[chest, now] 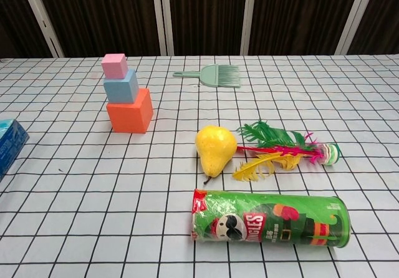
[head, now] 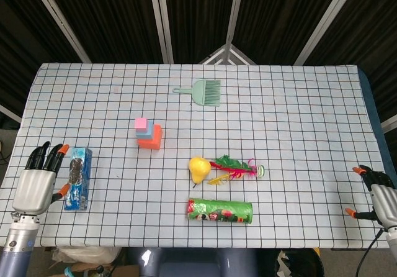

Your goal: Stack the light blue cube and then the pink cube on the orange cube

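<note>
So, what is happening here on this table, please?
Nothing is being handled right now. The stack looks finished: the pink cube sits on the blue cube, which sits on the orange cube. The left robot hand is open near the table's left edge, and the right robot hand is open at the right edge.
</note>
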Controlling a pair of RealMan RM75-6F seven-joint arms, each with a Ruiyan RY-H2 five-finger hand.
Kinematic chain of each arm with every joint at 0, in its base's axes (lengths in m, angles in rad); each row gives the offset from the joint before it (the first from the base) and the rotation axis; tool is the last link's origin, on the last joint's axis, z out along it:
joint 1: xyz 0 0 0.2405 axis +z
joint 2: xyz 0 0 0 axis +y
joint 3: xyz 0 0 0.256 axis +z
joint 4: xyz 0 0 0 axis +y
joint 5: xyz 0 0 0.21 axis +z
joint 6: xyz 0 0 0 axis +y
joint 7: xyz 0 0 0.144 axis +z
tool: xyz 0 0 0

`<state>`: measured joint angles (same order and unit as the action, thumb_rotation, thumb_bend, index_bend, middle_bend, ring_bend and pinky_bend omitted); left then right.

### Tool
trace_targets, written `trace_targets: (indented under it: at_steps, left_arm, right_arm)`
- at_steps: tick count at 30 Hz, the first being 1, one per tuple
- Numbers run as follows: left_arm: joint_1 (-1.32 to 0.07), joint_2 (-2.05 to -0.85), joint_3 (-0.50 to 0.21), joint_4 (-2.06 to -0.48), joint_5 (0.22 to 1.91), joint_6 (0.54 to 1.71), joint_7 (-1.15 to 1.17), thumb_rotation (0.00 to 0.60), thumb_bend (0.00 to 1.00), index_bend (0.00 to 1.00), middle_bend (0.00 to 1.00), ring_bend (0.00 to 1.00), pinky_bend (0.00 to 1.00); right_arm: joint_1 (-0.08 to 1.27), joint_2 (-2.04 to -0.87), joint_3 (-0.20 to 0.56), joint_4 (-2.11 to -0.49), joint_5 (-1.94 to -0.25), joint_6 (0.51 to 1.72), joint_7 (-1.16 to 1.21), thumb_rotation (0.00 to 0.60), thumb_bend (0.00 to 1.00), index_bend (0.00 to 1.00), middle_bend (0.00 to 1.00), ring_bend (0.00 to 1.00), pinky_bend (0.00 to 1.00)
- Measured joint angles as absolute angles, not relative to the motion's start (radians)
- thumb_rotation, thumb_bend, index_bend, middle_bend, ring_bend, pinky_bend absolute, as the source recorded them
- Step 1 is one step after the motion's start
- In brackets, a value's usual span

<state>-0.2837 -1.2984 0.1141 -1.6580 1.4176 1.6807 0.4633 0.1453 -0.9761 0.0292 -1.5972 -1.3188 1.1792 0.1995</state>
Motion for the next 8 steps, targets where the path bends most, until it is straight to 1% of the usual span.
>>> trace_targets:
  at_steps: [2, 8]
  left_arm:
    - [-0.260, -1.328, 0.104, -1.620, 1.423, 1.679, 0.461, 0.600, 0.21, 0.08, 0.13, 0.03, 0.11]
    - [-0.243, -1.339, 0.080, -1.607, 1.430, 1.655, 0.465, 0.600, 0.21, 0.08, 0.13, 0.03, 0.11]
  right_arm:
    - [0.143, -0.977, 0.031, -1.603, -1.314, 1.185, 0.182, 0.600, 0.11, 0.14, 0.09, 0.10, 0.06]
    - [0.135, -0.973, 0.036, -1.630, -1.294, 1.199, 0.134, 0.600, 0.11, 0.14, 0.09, 0.10, 0.06]
